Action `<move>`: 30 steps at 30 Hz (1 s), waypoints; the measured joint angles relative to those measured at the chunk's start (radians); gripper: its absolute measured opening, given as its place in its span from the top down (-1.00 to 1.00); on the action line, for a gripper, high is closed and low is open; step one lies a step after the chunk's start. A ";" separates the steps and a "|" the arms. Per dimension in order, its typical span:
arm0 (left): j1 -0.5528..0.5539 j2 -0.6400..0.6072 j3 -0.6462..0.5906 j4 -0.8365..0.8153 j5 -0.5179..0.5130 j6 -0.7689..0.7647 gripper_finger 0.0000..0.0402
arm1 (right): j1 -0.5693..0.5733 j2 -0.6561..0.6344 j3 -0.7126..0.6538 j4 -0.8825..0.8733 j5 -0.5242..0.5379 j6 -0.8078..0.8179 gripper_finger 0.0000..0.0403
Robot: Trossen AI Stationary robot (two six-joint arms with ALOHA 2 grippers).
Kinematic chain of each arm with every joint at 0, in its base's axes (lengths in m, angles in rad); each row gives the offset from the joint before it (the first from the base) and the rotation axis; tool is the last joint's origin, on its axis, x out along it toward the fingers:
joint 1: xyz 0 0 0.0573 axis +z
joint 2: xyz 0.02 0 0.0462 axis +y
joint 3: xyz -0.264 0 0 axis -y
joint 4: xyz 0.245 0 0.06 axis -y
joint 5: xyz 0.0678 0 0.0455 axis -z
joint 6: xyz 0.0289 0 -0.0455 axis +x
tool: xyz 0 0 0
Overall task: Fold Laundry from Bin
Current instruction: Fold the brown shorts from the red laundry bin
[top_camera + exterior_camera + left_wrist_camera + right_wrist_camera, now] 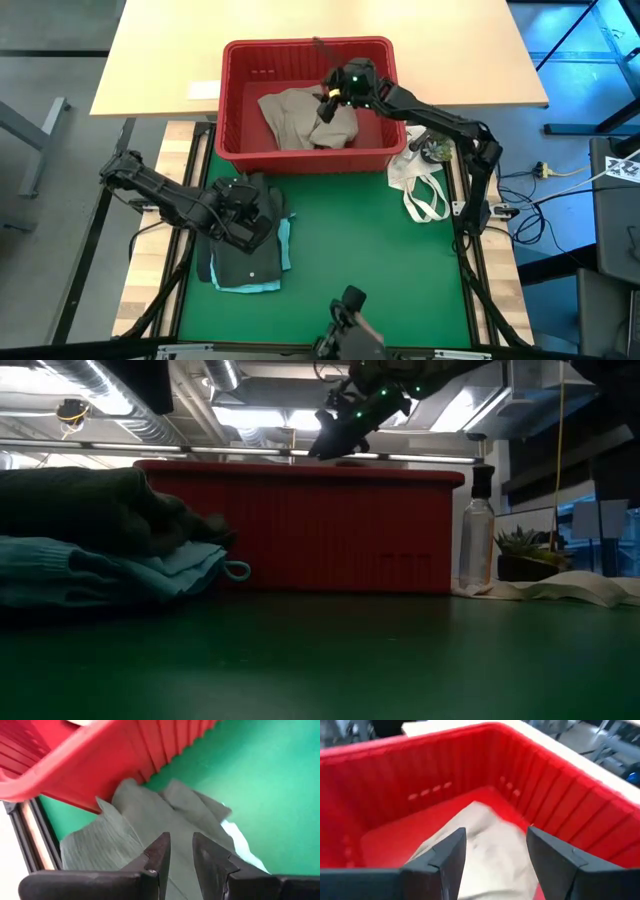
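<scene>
Nearest you on the green surface (380, 270) lies a stack of folded laundry: a dark grey garment (240, 262) on top of a light teal one (283, 248), just in front of the red bin (305, 155). Your left gripper (262, 215) sits at the stack's far edge beside the bin wall; its fingers (159, 851) show only a narrow gap with nothing between them, hovering over the dark cloth.

Look inside the bin and you find a beige-tan garment (295, 115) crumpled on the floor. Your right gripper (330, 92) hangs above it, over the bin's right half, with its fingers (451, 852) spread wide and empty, the tan cloth showing between them.

Off to the right of the bin, a white cloth bag (420, 185) with loop handles lies on the surface, with a clear bottle (478, 535) near it.
</scene>
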State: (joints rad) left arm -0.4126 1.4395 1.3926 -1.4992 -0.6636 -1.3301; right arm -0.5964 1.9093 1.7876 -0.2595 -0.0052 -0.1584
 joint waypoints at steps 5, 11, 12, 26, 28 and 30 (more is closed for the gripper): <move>0.067 0.000 0.000 0.000 -0.008 -0.002 0.61 | -0.036 0.038 0.002 0.053 -0.015 0.027 -0.04; 0.130 0.000 0.000 -0.003 0.005 0.049 0.61 | -0.066 0.109 0.001 -0.100 -0.025 -0.003 -0.04; 0.137 0.000 0.000 -0.003 0.007 0.062 0.61 | -0.069 0.119 0.000 -0.129 -0.014 -0.017 -0.04; 0.149 0.000 0.000 -0.002 0.013 0.112 0.61 | -0.186 0.157 0.001 -0.230 -0.023 0.029 -0.04; 0.149 0.000 0.000 0.000 0.021 0.112 0.61 | -0.194 0.166 0.002 -0.226 -0.083 0.044 -0.04; 0.148 0.000 0.000 0.001 0.026 0.112 0.61 | -0.201 0.184 0.002 -0.232 -0.112 0.057 -0.04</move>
State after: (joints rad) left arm -0.2642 1.4395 1.3926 -1.4986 -0.6376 -1.2179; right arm -0.7973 2.0937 1.7893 -0.4913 -0.1173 -0.1011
